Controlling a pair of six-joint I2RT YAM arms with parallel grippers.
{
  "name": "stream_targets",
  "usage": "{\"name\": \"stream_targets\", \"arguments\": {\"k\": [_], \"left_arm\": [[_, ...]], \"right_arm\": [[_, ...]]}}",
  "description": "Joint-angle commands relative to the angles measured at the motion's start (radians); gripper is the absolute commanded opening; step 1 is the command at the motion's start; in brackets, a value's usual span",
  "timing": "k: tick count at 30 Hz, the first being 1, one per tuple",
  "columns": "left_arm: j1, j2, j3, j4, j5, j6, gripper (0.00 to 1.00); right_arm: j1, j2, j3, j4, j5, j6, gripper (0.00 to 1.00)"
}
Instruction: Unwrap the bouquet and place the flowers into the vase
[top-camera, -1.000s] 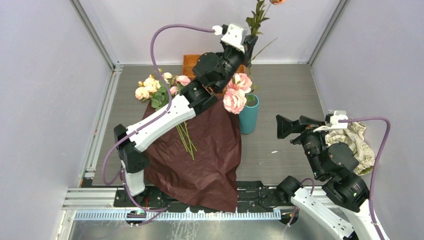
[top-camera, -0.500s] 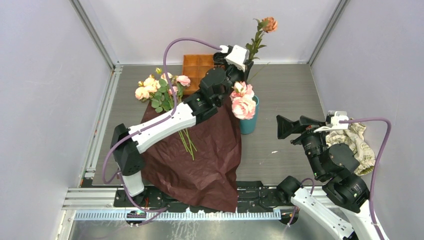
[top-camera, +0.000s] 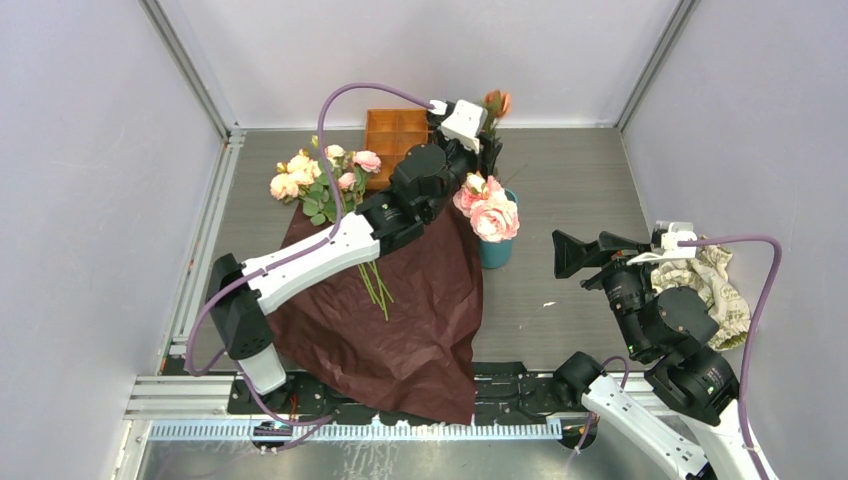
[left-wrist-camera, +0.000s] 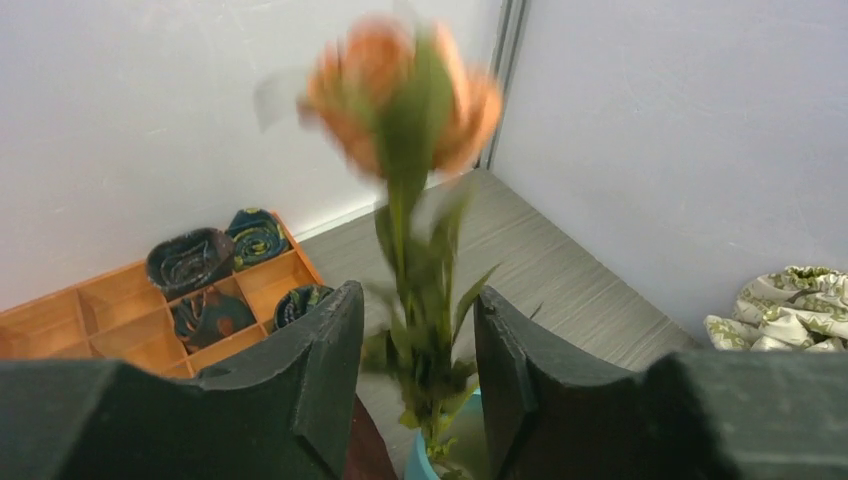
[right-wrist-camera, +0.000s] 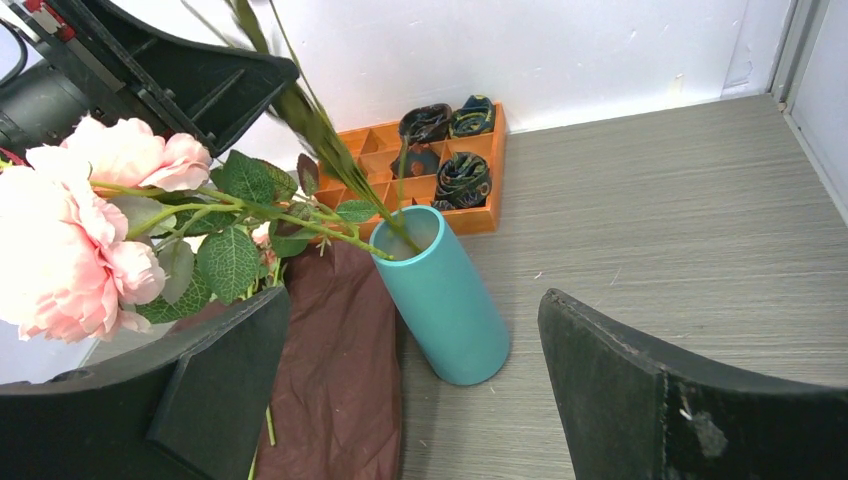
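White-and-black arms (top-camera: 310, 255), purple cables (top-camera: 735, 238), black left hand (left-wrist-camera: 415, 320) and right hand (top-camera: 572, 254).

Vase (right-wrist-camera: 445, 300) — smooth, matt finish. Wrapping paper (top-camera: 400, 310) — thin, creased, dull maroon sheet. Table (right-wrist-camera: 650, 230) shows matt grey wood-grain; the patterned cloth (top-camera: 715, 285) is crumpled fabric.

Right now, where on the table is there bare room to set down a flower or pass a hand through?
Bare table lies in the far right corner, between the vase, the back wall and the patterned cloth. A narrower strip runs left of the wrapping paper. Crowded: around the vase, the loose flowers and the orange tray.
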Motion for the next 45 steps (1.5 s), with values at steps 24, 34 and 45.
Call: {"name": "stream_targets", "arguments": {"k": [24, 34, 45], "left_arm": [[-0.005, -0.520, -0.290, -0.203, -0.472, 0.057, 0.58], [-0.005, -0.947, -0.454, -0.422, -0.499, -0.160, 0.55], [-0.005, -1.218, -0.405, -0.781, -0.632, -0.286, 0.54]], "right_arm": [[-0.002, 0.115, 0.135, 0.027, -0.044, -0.007, 0.99], [-0.002, 0.481, 0.585, 0.068, -0.240, -0.036, 1.00], [0.348, 1.114, 1.261, -0.060, -0.299, -0.114, 1.00]]}}
